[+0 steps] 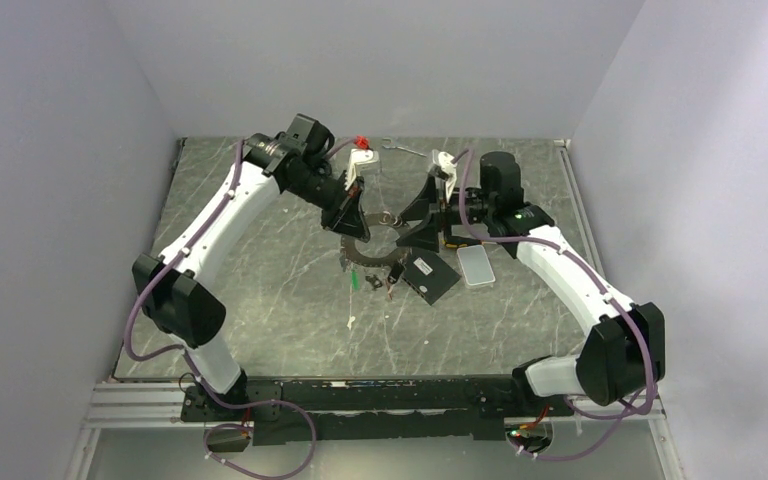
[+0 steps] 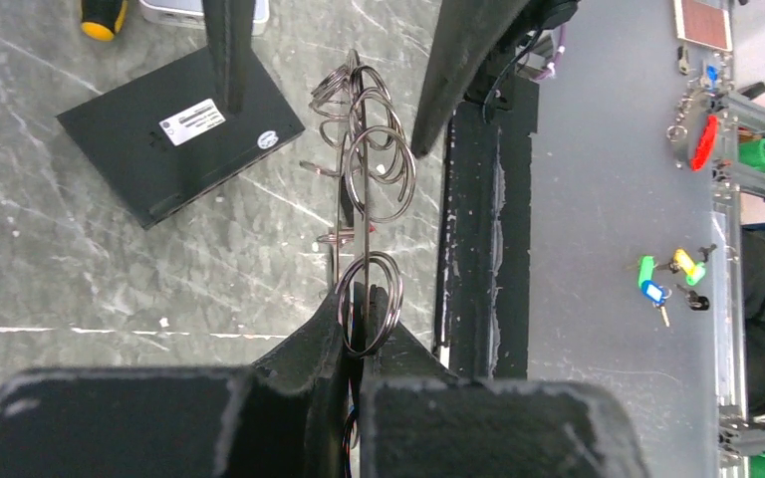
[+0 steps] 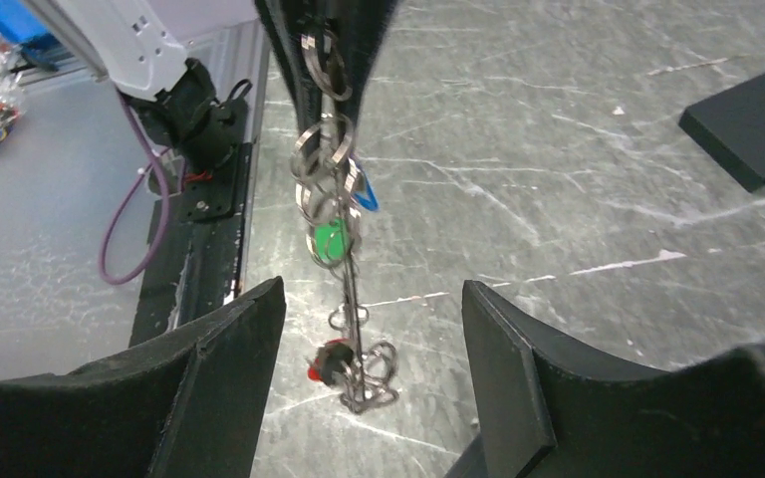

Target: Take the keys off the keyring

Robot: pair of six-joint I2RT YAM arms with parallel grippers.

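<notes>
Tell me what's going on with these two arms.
The left gripper is clamped on the large thin grey metal keyring, holding it up roughly flat. The right gripper is open, with the ring hanging between its fingers, and it grips nothing yet. The small keys with red, green and blue plastic tags are on the ring.

The keyring (image 3: pixel 349 289) (green, blue, red keys (image 3: pixel 331 239)) hangs between parted gripper (image 3: pixel 371 299) jaws.
</notes>
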